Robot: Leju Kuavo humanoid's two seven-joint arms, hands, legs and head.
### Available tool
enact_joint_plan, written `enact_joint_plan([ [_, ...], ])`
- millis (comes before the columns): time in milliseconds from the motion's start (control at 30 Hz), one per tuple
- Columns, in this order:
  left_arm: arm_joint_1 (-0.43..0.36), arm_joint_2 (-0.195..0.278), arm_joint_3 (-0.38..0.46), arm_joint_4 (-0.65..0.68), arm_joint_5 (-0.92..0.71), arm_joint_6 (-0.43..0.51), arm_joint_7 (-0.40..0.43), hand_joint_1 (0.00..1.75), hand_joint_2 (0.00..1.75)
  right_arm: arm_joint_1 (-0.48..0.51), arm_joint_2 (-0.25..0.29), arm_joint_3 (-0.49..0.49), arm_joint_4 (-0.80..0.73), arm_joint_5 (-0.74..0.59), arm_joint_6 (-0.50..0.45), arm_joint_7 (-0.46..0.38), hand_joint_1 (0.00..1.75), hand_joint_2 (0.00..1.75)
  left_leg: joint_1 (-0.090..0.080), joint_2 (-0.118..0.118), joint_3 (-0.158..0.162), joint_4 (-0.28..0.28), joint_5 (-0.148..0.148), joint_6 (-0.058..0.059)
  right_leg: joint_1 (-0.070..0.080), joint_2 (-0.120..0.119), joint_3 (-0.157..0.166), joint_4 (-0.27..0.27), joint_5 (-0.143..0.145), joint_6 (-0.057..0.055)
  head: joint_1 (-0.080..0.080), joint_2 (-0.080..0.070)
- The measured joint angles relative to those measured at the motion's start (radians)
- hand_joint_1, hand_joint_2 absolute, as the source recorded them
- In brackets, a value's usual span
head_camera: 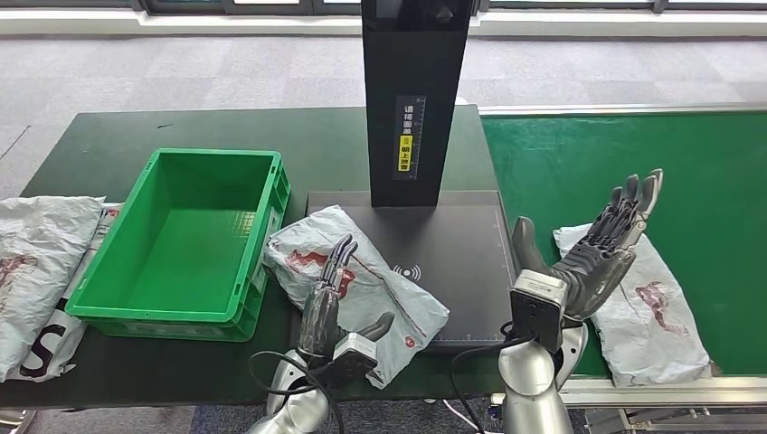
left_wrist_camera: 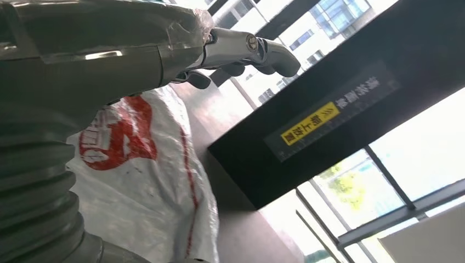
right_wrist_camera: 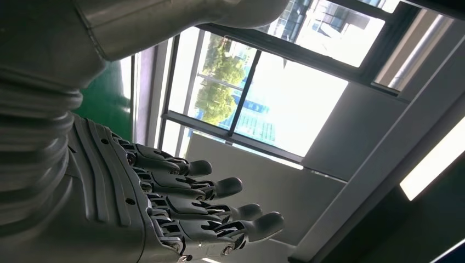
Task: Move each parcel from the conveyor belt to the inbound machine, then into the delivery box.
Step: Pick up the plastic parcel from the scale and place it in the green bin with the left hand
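Observation:
A grey-white parcel with red print (head_camera: 362, 276) lies on the black plate of the inbound machine (head_camera: 466, 262), its near corner hanging over the plate's front edge. My left hand (head_camera: 330, 294) hovers just over this parcel with fingers stretched out and thumb apart, gripping nothing; in the left wrist view the fingers (left_wrist_camera: 241, 52) stand clear above the parcel (left_wrist_camera: 142, 181). My right hand (head_camera: 606, 244) is raised, fingers spread and empty, above the green conveyor belt (head_camera: 579, 163); its fingers (right_wrist_camera: 181, 203) also spread in the right wrist view. A second parcel (head_camera: 651, 312) lies on the belt to its right.
An empty green delivery box (head_camera: 181, 235) stands left of the machine on the dark table. The machine's black column (head_camera: 416, 90) rises behind the plate. More grey parcels (head_camera: 36, 262) lie at the far left, beside the box.

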Motion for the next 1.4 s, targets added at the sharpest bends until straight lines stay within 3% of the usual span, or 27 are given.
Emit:
enact_joint_plan([
  [233,-0.047,-0.004,-0.045,0.008,-0.012,-0.006,0.024,0.00,1.75,0.001,0.000,0.000,-0.007,0.000,0.000,0.000,0.00,1.75,0.000,0.000,0.000,0.000,0.000,0.000,0.000,0.000,0.000,0.000,0.000,0.000,0.000,0.000],
  [500,-0.248,-0.037,-0.045,0.225,-0.152,-0.090,0.302,0.00,1.75,0.009,0.000,0.014,-0.076,0.016,0.000,0.000,0.00,1.75,0.000,-0.001,0.000,0.000,0.001,0.000,0.000,0.000,0.001,0.000,0.002,0.001,0.000,0.000],
  [633,-0.299,-0.042,-0.045,0.301,-0.158,-0.095,0.319,0.00,1.75,0.014,-0.002,0.015,-0.111,0.019,0.000,0.000,0.00,1.75,0.000,-0.001,0.000,0.000,0.001,0.000,0.000,0.000,0.001,0.000,0.002,0.001,0.000,0.000],
  [933,-0.334,-0.049,-0.045,0.364,-0.174,-0.099,0.345,0.00,1.75,0.021,-0.004,0.015,-0.149,0.020,0.000,0.000,0.00,1.75,0.000,-0.001,-0.001,0.000,0.001,0.000,0.000,0.000,0.000,0.000,0.001,0.001,0.000,0.000],
  [1200,-0.402,-0.052,-0.049,0.477,-0.283,-0.185,0.552,0.00,1.75,0.051,-0.008,-0.009,-0.295,0.009,0.000,0.001,0.00,1.75,0.000,-0.001,0.000,0.000,0.001,0.000,0.000,0.000,0.000,0.000,0.001,0.001,0.000,0.000],
  [1400,-0.444,-0.054,-0.099,0.534,-0.355,-0.286,0.696,0.00,1.75,0.059,-0.008,-0.029,-0.327,0.009,0.000,0.002,0.00,1.75,0.000,-0.001,0.000,0.000,0.001,0.000,0.000,0.000,0.001,0.000,0.001,0.001,0.000,0.000],
])
